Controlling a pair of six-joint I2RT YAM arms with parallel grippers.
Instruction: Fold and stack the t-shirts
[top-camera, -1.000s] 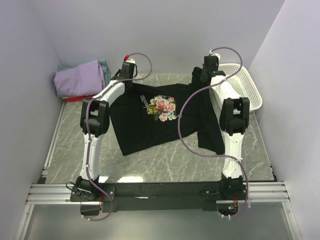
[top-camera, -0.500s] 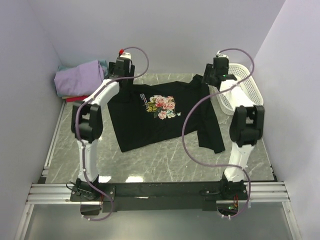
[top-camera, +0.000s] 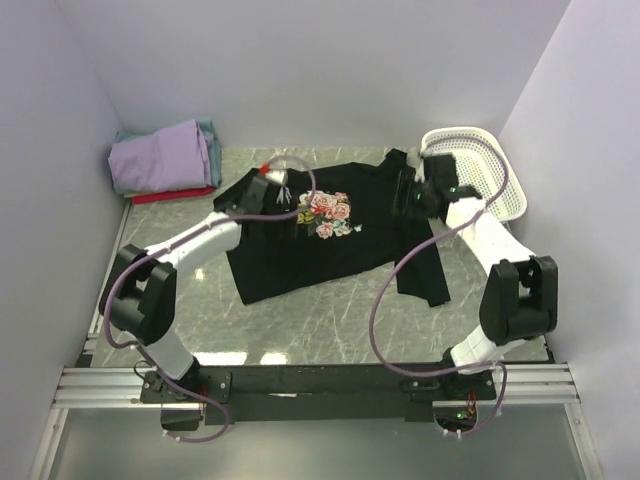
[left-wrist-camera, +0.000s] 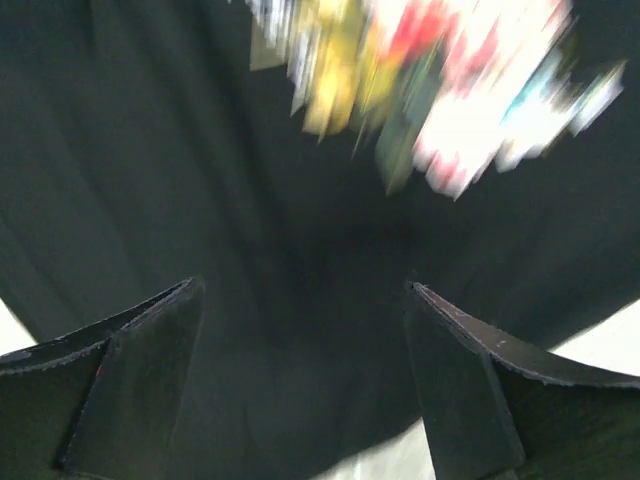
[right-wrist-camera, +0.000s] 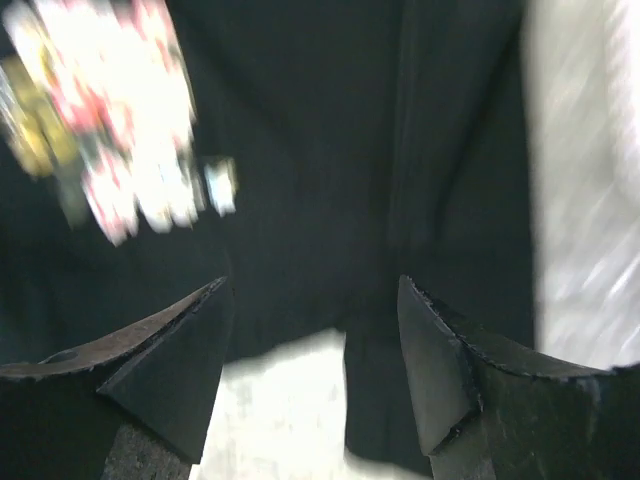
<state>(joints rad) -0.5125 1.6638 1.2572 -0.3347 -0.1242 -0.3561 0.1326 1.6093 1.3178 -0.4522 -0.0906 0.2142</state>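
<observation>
The left gripper (left-wrist-camera: 302, 290) is seen with its jaws spread wide and nothing pinched between them, hung right over the black cotton t-shirt (top-camera: 290, 255), with the blurred pink-and-white rose print (top-camera: 325, 214) just past the fingertips. Same deal on the other side: the right gripper (right-wrist-camera: 313, 285) is held wide open and empty above the shirt's right half, near a seam. Whether either one touches the cloth can't be told from the wrist views. The shirt itself is laid print-up in the middle of the grey marble-patterned table (top-camera: 330, 325), skewed a bit, with its right side dragged into a crooked flap toward the near edge. So a flatten-and-square-up step is probably in hand, and no fold looks to be made yet. To get it right, the two matching outer edges should probably be pinched at the same time and low enough that both layers are caught. The cloth should then be pulled taut evenly before anything is folded over, otherwise that crooked flap gets baked into the fold. Further out, the folded lavender t-shirt (top-camera: 160, 155) is stacked with a teal one (top-camera: 208, 135) and a red one (top-camera: 170, 196) in the far left corner, and a white plastic mesh basket (top-camera: 492, 170) is parked far right.
</observation>
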